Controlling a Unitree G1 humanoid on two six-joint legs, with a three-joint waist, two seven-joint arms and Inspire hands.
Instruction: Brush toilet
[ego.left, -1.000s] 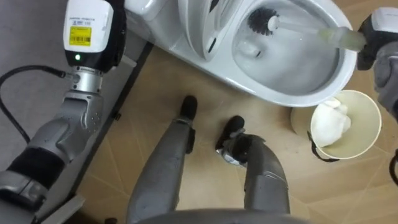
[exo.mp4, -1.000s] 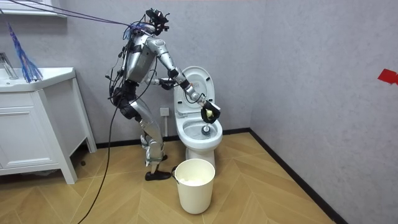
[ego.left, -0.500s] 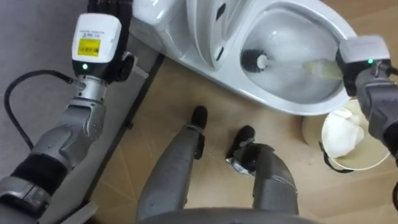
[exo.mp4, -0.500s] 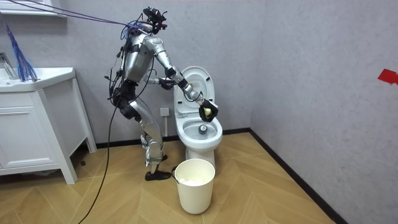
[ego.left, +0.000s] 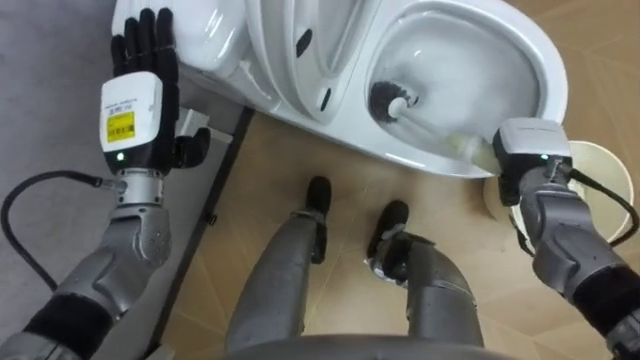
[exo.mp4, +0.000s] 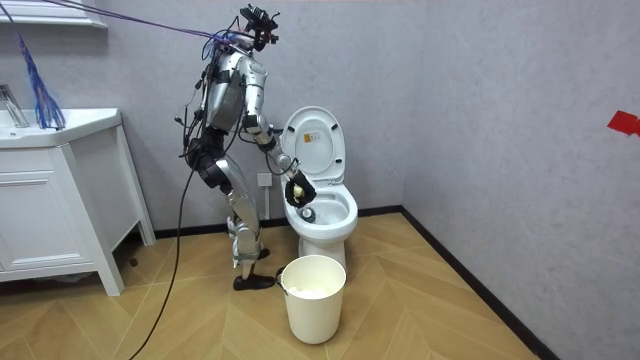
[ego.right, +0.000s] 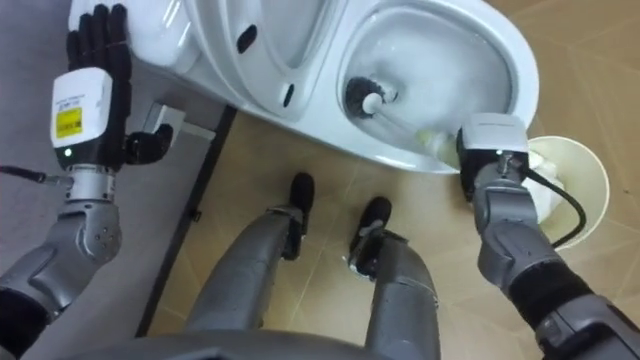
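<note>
The white toilet (ego.left: 535, 60) has its seat and lid raised (exo.mp4: 313, 143). A toilet brush with a black head (ego.left: 385, 97) is down in the bowl, against the wall on my left side. Its pale handle (ego.left: 445, 135) runs to my right hand (ego.left: 525, 150), which is shut on it just over the bowl's near rim. My left hand (ego.left: 140, 60) is held up with straight fingers beside the tank, open and holding nothing. In the room view I stand at the toilet's side, bent toward it, with the right hand (exo.mp4: 297, 190) at the bowl.
A cream waste bin (ego.right: 572, 185) with crumpled white paper stands on the wood floor close behind my right forearm, near my feet (exo.mp4: 313, 295). A white vanity cabinet (exo.mp4: 60, 200) is at the room view's left. Grey walls enclose the corner.
The brush head has swept from the bowl's far side to the wall on my left. My right hand has drawn back to the near rim. My left hand has drawn back toward me.
</note>
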